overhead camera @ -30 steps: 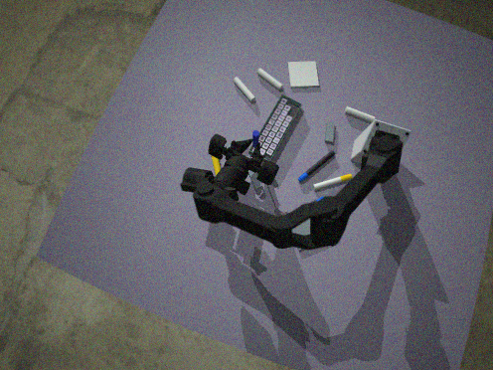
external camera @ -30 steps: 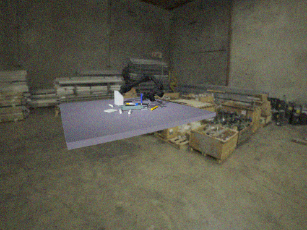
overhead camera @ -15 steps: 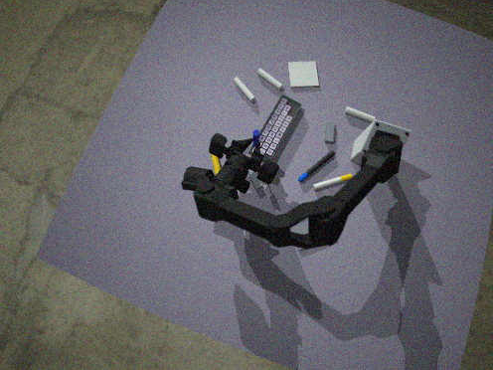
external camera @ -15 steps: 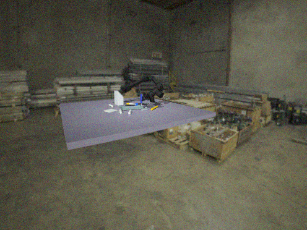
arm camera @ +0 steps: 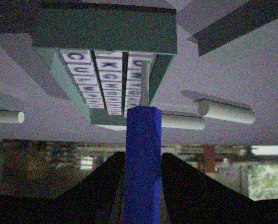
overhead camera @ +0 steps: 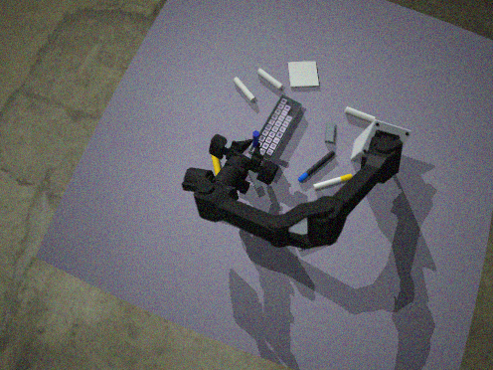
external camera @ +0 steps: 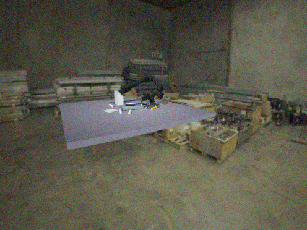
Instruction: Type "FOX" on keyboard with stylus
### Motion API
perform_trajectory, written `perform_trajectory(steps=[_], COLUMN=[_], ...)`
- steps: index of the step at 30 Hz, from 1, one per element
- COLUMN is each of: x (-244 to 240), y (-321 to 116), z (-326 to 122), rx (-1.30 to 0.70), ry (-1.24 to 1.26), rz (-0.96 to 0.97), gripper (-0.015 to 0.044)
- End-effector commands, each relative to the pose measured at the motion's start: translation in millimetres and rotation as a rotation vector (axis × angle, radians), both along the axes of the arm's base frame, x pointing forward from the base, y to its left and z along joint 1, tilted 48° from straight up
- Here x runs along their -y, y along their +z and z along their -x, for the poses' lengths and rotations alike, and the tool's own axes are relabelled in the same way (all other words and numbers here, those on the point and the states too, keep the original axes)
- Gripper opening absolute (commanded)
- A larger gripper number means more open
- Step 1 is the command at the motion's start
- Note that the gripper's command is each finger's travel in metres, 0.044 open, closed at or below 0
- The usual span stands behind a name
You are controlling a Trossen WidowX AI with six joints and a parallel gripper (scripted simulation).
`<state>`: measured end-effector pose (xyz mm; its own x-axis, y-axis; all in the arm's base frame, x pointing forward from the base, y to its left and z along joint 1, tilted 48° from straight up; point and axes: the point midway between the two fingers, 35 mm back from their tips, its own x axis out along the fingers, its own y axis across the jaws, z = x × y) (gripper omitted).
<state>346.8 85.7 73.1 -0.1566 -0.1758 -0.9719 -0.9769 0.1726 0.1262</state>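
The keyboard [overhead camera: 297, 107] [external camera: 133, 108] [arm camera: 105, 30] lies on the desk with its rows of light keys facing up. A blue stylus [overhead camera: 255, 137] [external camera: 141, 99] [arm camera: 143, 135] with a thin grey tip stands roughly upright. My gripper [overhead camera: 250, 148] [arm camera: 143, 160] is shut on the stylus, at the keyboard's end nearest the arm's wrist in the top view. In the wrist view the tip overlaps the right-hand row of keys, by the key that looks like D at the near end. I cannot tell whether the tip touches a key.
A yellow marker [overhead camera: 216, 164] [external camera: 154, 107] lies beside the gripper. White sticks [overhead camera: 269, 79] [arm camera: 227, 111] and a white pad [overhead camera: 303, 74] [external camera: 110, 110] lie beyond the keyboard. A grey block [overhead camera: 330, 133], a black blue-ended marker [overhead camera: 318, 165] and a white yellow-ended marker [overhead camera: 330, 182] lie toward the arm's base.
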Motion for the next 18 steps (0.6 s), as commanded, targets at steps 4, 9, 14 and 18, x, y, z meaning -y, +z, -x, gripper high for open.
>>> perform_trajectory(steps=[4, 9, 14, 18], x=[-2.9, -3.4, -5.2, -6.5], y=[-3.8, -4.3, -5.8, -7.0], z=[0.7, 0.7, 0.6, 0.5], rx=[-0.004, -0.004, -0.004, -0.004], ry=[-0.004, -0.004, -0.004, -0.004], rz=[-0.001, -0.001, -0.001, -0.001], gripper=[0.0081, 0.0081, 0.0081, 0.0081])
